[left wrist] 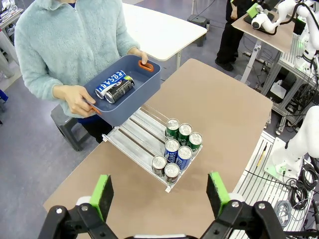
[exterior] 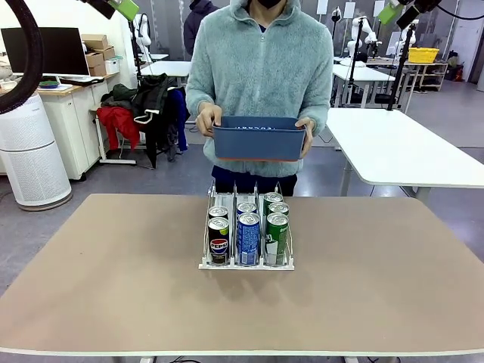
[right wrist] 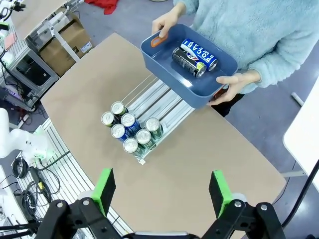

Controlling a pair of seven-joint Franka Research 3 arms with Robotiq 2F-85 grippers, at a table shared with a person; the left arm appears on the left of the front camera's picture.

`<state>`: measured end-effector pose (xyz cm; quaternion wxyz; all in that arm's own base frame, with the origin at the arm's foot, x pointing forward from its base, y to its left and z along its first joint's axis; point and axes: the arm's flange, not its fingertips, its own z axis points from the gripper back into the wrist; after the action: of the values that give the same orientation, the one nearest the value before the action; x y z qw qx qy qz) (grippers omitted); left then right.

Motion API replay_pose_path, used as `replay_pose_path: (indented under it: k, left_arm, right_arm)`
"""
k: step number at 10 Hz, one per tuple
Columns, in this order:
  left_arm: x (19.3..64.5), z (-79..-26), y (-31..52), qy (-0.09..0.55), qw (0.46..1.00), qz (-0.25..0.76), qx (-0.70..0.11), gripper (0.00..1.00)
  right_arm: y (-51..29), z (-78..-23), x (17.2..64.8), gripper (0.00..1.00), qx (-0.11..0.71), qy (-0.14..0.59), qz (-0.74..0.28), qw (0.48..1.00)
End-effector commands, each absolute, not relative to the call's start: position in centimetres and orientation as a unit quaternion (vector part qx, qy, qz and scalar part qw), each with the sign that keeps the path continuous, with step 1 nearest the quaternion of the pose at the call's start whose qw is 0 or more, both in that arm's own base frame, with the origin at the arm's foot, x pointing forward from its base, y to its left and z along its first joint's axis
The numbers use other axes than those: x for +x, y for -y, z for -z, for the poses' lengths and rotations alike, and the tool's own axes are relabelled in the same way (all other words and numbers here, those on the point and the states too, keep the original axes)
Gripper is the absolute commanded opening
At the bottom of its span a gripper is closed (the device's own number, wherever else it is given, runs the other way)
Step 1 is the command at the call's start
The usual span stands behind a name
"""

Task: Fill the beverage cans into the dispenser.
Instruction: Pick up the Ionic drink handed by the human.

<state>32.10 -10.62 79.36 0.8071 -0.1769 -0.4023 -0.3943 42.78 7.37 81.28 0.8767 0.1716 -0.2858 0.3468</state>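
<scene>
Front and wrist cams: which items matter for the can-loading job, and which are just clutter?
Job: dispenser, seven upright cans in its lanes, blue bin the person holds, two cans lying inside it.
Clutter: jackets on a rack, monitor, cardboard boxes, yellow crate, all off the table.

front faces person [exterior: 261, 83]; wrists overlook dispenser [left wrist: 135, 130]

Dispenser [exterior: 246, 264] on tan table [exterior: 113, 287]

Bright, even overhead light, soft shadows (wrist views bowed at edges)
</scene>
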Motion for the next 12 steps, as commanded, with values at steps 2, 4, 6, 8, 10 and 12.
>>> replay_pose_path:
  k: [2,4,6,8,10,12]
  left_arm:
    - [32.10,-79.22,10.57,0.402,0.807,0.394,-0.178,1.00]
    - [32.10,-79.22,10.57,0.402,0.807,0.394,-0.178,1.00]
    - [32.10,-79.22,10.57,0.402,0.807,0.394,-0.178,1.00]
    - [32.10,-79.22,10.57,0.402,0.807,0.394,-0.178,1.00]
    - [32.10,-79.22,10.57,0.402,0.807,0.394,-0.178,1.00]
    - [32.10,-79.22,10.57,0.402,0.807,0.394,-0.178,1.00]
  right_arm:
    - [-7.28,-81.40,42.39,1.00,0.173,0.288,-0.348,0.875]
    - [-7.28,-81.40,42.39,1.00,0.173,0.288,-0.348,0.875]
    - [-7.28,-81.40,42.39,1.00,0.173,0.288,-0.348,0.875]
    - [-7.28,-81.40,42.39,1.00,0.173,0.288,-0.348,0.875]
    - [-7.28,-81.40,42.39,1.00,0.173,0.288,-0.348,0.875]
    - [-7.28,-81.40,42.39,1.00,0.173,0.288,-0.348,0.875]
